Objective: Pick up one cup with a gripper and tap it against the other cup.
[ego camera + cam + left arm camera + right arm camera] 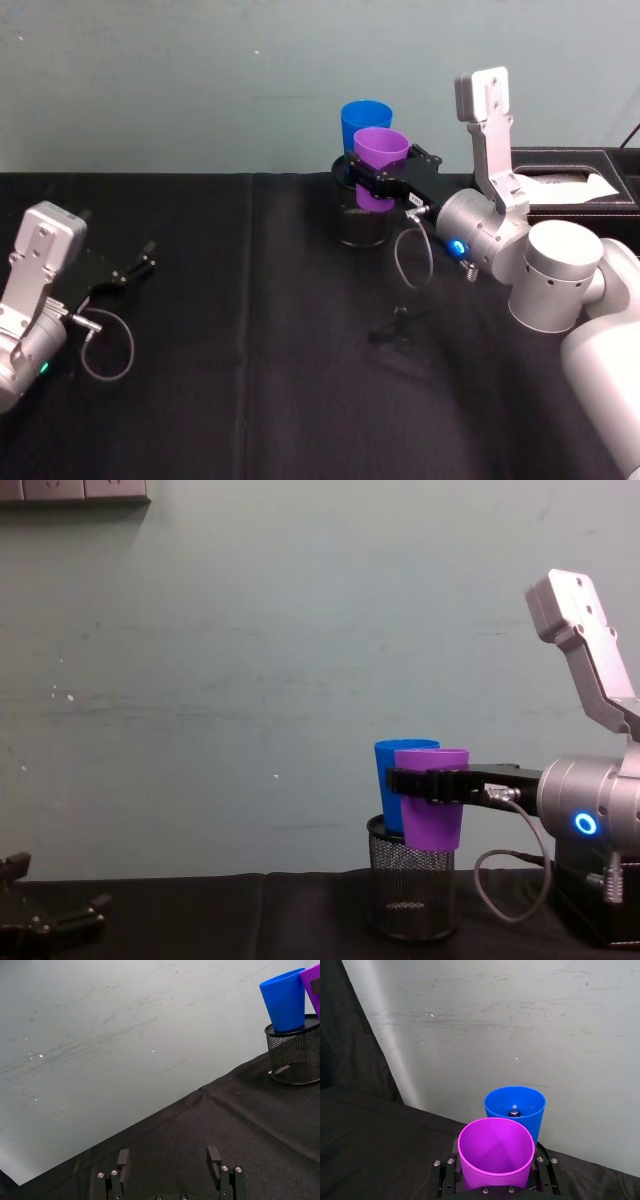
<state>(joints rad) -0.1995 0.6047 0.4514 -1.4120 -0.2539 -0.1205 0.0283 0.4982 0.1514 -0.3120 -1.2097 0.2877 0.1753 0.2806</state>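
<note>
My right gripper (374, 181) is shut on the purple cup (380, 160), holding it upright in the air by its middle. Just behind it, the blue cup (364, 120) stands upright on an upturned black wire-mesh holder (362, 226). From the chest, the purple cup (432, 808) hangs over the holder's (410, 892) rim, overlapping the blue cup (387, 778). In the right wrist view the purple rim (496, 1150) sits right against the blue cup (516, 1109); whether they touch I cannot tell. My left gripper (140, 264) is open and empty far left above the cloth, its fingers (213, 1156) spread apart.
A black cloth (260, 400) covers the table and a pale wall rises close behind the cups. At the back right stands a black box (566, 160) holding white paper. A grey cable (408, 262) loops down from the right wrist.
</note>
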